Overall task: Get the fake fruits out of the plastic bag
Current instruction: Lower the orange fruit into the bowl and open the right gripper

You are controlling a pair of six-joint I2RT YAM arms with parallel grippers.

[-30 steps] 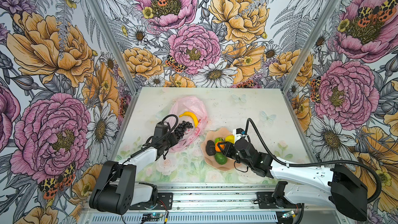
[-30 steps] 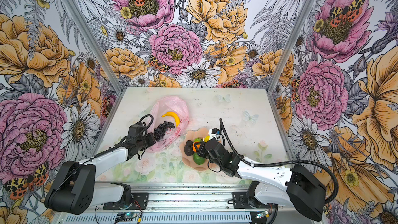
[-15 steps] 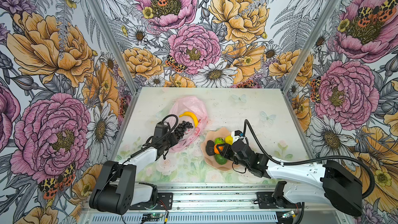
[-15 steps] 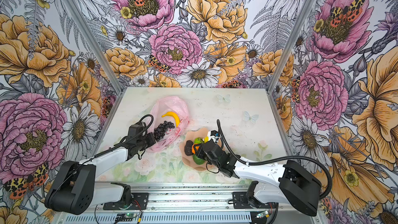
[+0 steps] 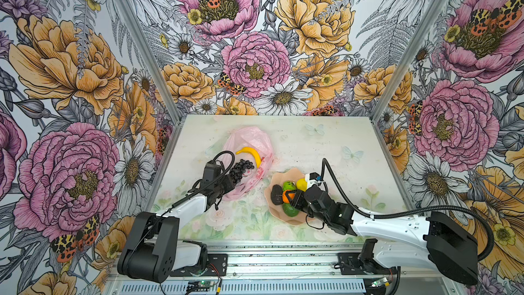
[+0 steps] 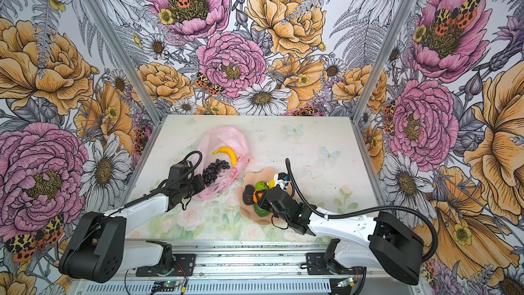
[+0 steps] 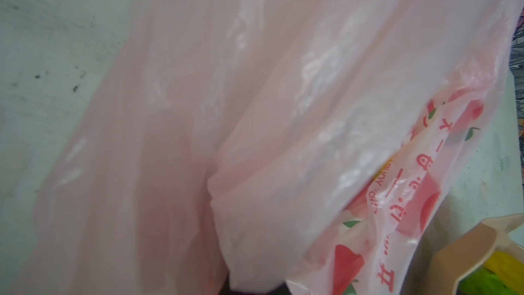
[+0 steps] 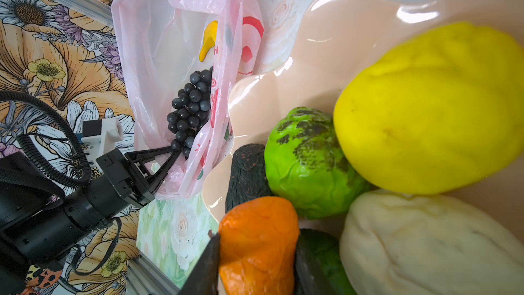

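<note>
The pink plastic bag (image 5: 249,140) lies on the table with a yellow banana (image 5: 251,153) and a dark grape bunch (image 5: 239,170) in it. My left gripper (image 5: 226,187) is shut on the bag's near edge, and plastic fills the left wrist view. My right gripper (image 8: 255,262) is shut on the orange (image 8: 258,239) above the peach bowl (image 5: 286,173). In the bowl lie a yellow lemon (image 8: 431,109), a bright green fruit (image 8: 306,163), a black oval (image 8: 246,174), a cream-white lumpy piece (image 8: 425,245) and a darker green fruit (image 8: 326,253).
The bowl stands just right of the bag, its petal rim (image 7: 467,245) nearly touching the plastic. Flower-printed walls close the table on three sides, and a metal rail (image 5: 255,251) runs along the front edge.
My right gripper has come down slightly over the bowl with the orange in it. The left arm and the bag have not moved.
</note>
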